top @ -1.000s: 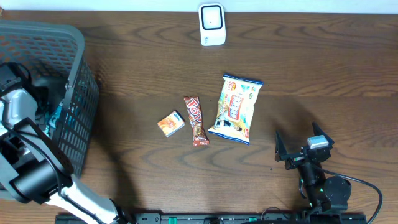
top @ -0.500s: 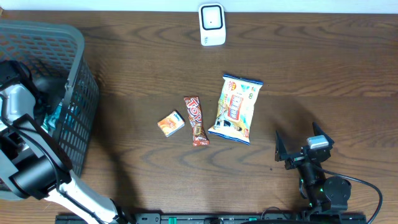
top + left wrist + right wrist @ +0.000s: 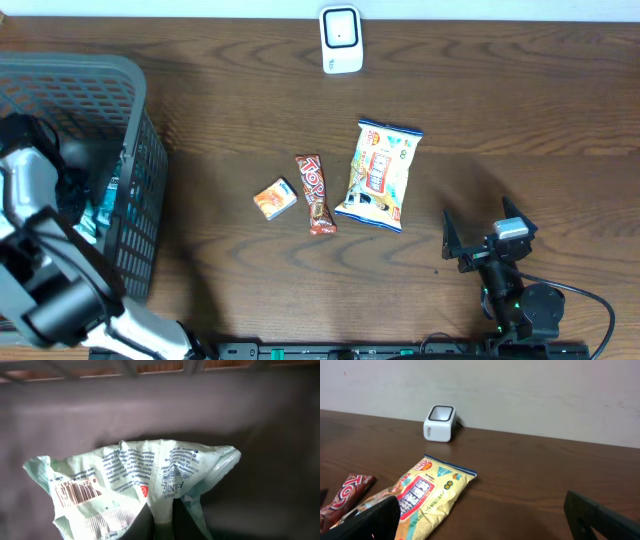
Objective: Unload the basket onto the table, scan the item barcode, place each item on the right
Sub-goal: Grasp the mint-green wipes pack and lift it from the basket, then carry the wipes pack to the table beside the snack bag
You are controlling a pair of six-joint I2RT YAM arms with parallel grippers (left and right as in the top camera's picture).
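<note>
In the left wrist view my left gripper is shut on a fold of a pale green packet inside the grey basket. The packet's barcode faces the camera at its left end. From overhead my left arm reaches down into the basket, and its fingers are hidden there. The white scanner stands at the table's far edge, also in the right wrist view as the scanner. My right gripper rests open and empty near the front right.
A small orange packet, a brown chocolate bar and a yellow snack bag lie mid-table. The snack bag lies to the left of the right gripper. The basket's dark wall surrounds the left gripper.
My left gripper has closed on the green packet inside the basket. The basket's right rim has shifted slightly to the right in the overhead view. The right arm has stayed still.
</note>
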